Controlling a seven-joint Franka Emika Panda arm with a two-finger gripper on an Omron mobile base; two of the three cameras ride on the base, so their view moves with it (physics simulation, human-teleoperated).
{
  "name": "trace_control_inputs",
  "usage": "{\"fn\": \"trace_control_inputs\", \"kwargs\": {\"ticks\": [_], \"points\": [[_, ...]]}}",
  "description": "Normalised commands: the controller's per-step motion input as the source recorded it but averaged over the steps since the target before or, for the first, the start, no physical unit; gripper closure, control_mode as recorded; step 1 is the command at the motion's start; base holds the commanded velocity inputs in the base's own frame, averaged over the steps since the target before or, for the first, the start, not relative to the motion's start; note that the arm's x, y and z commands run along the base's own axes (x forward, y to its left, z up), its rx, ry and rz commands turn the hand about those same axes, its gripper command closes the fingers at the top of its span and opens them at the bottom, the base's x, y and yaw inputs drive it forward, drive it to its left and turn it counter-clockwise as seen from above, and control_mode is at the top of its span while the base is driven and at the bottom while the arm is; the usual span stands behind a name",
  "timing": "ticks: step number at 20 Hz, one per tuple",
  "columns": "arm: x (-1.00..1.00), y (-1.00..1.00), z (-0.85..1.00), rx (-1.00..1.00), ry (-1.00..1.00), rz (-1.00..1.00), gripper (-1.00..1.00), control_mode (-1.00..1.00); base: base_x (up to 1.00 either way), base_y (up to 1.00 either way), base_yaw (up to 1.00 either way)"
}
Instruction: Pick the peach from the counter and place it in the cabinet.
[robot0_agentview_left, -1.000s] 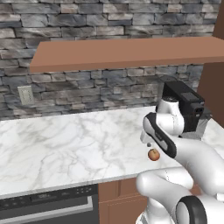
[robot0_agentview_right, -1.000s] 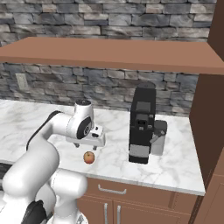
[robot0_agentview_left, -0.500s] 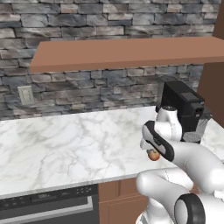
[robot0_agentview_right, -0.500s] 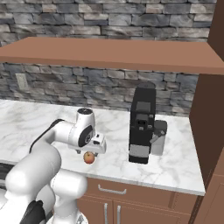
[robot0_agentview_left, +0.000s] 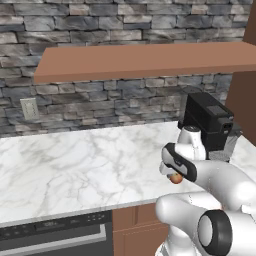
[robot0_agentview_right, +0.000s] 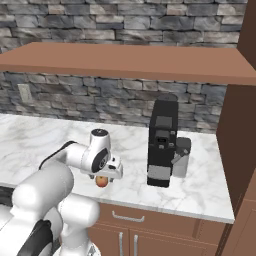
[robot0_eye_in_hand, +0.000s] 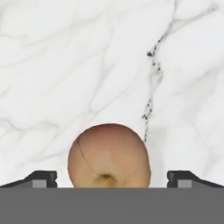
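Resting on veined marble counter (robot0_eye_in_hand: 52, 65), round smooth peach (robot0_eye_in_hand: 109, 155).

Grey stone wall (robot0_agentview_left: 100, 22) — pale outlet (robot0_agentview_left: 29, 108), brown drawers (robot0_agentview_right: 165, 235) below.

Black boxy coffee machine (robot0_agentview_right: 163, 142) upright toward the right, near the stone wall — grey tray-like part (robot0_agentview_right: 182, 157) projecting at its lower right side. Rough grey stacked-stone backsplash (robot0_agentview_left: 100, 97) across the rear. Pale rectangular wall outlet plate (robot0_agentview_left: 29, 108) set in the stone at far left. Dark oven control panel (robot0_agentview_left: 55, 225) with small light markings at lower left. Brown panelled drawer fronts (robot0_agentview_right: 145, 226) with slim metal handles (robot0_agentview_right: 123, 217) — low right.
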Motion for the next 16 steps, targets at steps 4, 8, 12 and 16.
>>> {"fn": "trace_control_inputs", "kwargs": {"ticks": [4,8,12,16], "points": [[0.21,0.0,-0.28,0.0,0.0,0.0,-1.0,-1.0,0.0,0.0,0.0],[0.06,0.0,-0.38,0.0,0.06,0.0,-1.0,-1.0,0.0,0.0,0.0],[-0.13,0.0,-0.58,0.0,0.11,0.0,1.0,-1.0,0.0,0.0,0.0],[-0.06,0.0,-0.14,0.0,0.02,0.0,1.0,-1.0,0.0,0.0,0.0]]}}
